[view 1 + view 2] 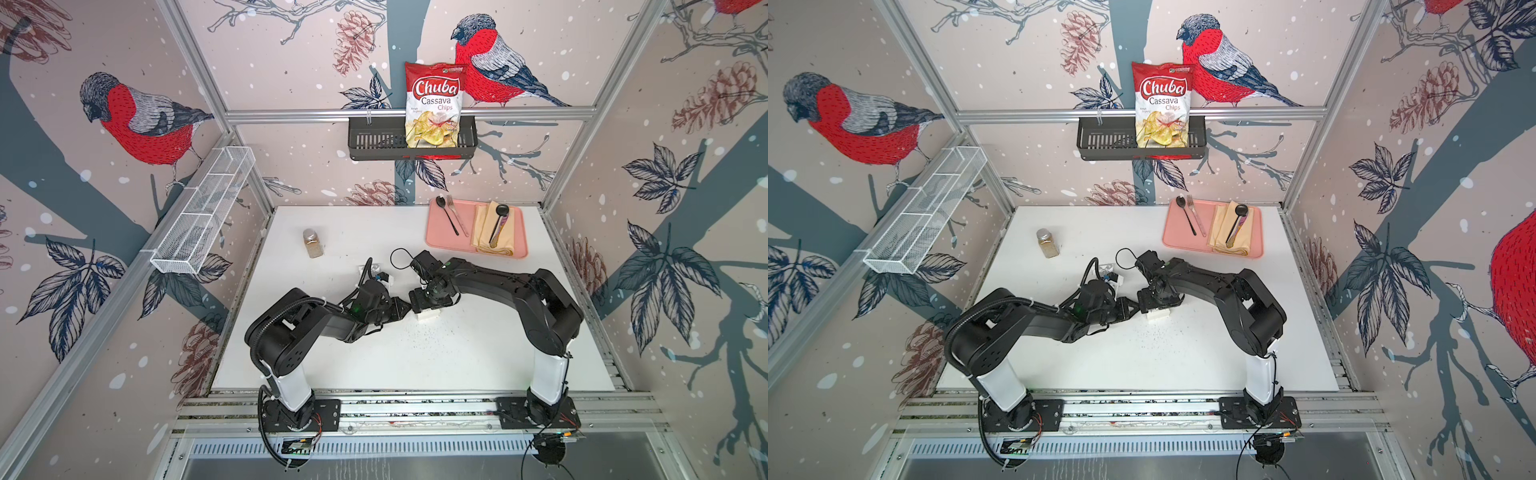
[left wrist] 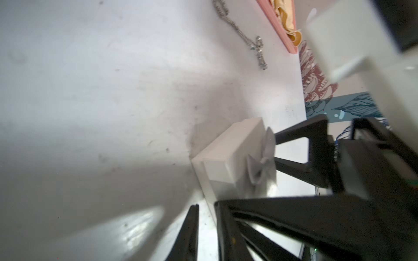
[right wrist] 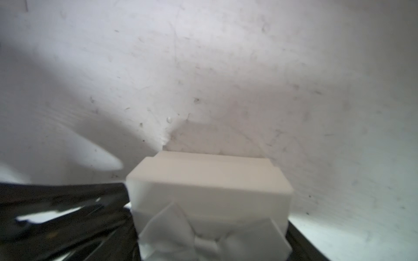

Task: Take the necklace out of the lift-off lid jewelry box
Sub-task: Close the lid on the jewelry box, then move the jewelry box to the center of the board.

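The white jewelry box (image 1: 428, 318) stands mid-table. Its lid (image 2: 235, 149), topped with a white bow (image 3: 203, 239), sits squarely on the base (image 2: 203, 180). My right gripper (image 1: 428, 308) comes down over it, one finger on each side of the lid (image 3: 208, 187). Whether the fingers (image 2: 294, 167) still press it is unclear. The silver necklace (image 2: 251, 40) lies on the table outside the box, near the pink tray; I see it only in the left wrist view. My left gripper (image 2: 206, 204) sits low beside the base, its fingers a narrow gap apart and empty.
A pink tray (image 1: 432, 245) with cutlery and a folded napkin sits at the back right. A spice jar (image 1: 312, 243) stands at the back left. Dark specks (image 1: 436, 336) dot the table in front of the box. Wall baskets hang behind and to the left.
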Available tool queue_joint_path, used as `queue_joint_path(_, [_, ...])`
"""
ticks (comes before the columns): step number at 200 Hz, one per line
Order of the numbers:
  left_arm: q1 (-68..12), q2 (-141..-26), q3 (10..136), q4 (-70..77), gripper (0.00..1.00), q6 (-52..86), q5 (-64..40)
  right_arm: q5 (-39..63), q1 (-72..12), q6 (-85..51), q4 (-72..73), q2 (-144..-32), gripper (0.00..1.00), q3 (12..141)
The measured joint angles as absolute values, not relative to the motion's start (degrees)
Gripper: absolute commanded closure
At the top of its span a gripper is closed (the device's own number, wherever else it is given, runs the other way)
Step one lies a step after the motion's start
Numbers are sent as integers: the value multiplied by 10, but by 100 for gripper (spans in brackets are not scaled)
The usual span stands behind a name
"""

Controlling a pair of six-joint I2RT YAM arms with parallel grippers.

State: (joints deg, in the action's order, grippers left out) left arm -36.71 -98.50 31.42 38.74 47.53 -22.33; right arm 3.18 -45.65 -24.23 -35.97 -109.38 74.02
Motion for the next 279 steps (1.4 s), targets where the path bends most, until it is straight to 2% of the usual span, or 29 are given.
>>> queue_joint_path(29, [-362,-964,309,383,77,463,-223,29,-456,-244,-368,-1071,15,751])
queue_joint_path(51, [-358,-957,304,382,77,459,-223,30,-456,-244,-373,-1057,17,752])
queue_joint_path(65, [-357,-954,302,380,78,455,-223,30,-456,-245,-378,-1046,26,752])
queue_joint_path(93, [-357,-955,298,382,83,455,-224,30,-458,-255,-376,-1033,60,751])
queue_joint_path(104, [-357,-961,296,385,84,460,-225,31,-461,-257,-375,-1034,65,748])
queue_joint_path(185, [-376,-1030,341,396,87,487,-237,41,-469,-258,-334,-1051,64,714])
queue_joint_path(238, [-389,-1074,392,396,88,496,-234,41,-436,-254,-305,-1030,61,684])
queue_joint_path(279, [-413,-1137,479,392,88,497,-238,36,-377,-235,-292,-1001,60,648])
